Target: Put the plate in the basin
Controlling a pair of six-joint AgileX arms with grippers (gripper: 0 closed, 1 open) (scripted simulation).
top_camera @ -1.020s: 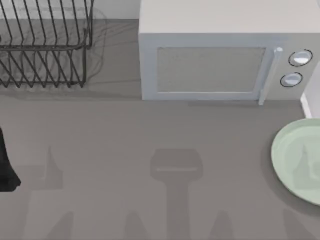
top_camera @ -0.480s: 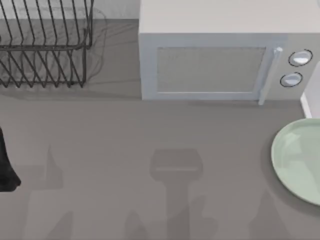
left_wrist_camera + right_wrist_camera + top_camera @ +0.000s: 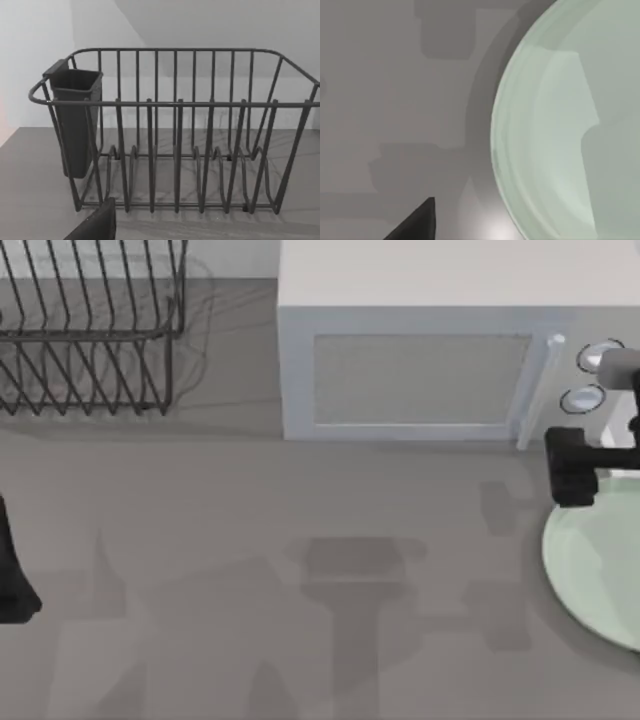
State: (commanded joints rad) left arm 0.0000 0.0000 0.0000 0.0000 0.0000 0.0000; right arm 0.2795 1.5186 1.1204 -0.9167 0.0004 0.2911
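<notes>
Hovering over the plate's [image 3: 598,570] far rim at the table's [image 3: 300,540] right edge, just in front of the microwave [image 3: 430,360]: right gripper [image 3: 575,468]. Finger state cannot be told. Plate flat on table, also seen in right wrist view [image 3: 560,130]. Parked at left edge: left gripper [image 3: 12,580], facing the rack [image 3: 175,135]; its finger state likewise unclear.

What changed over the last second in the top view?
The right arm came into the top view at the right edge; its right gripper now hangs over the plate's far rim, in front of the microwave. It holds nothing yet. The plate, the dish rack and the parked left gripper at the left edge stayed put.
</notes>
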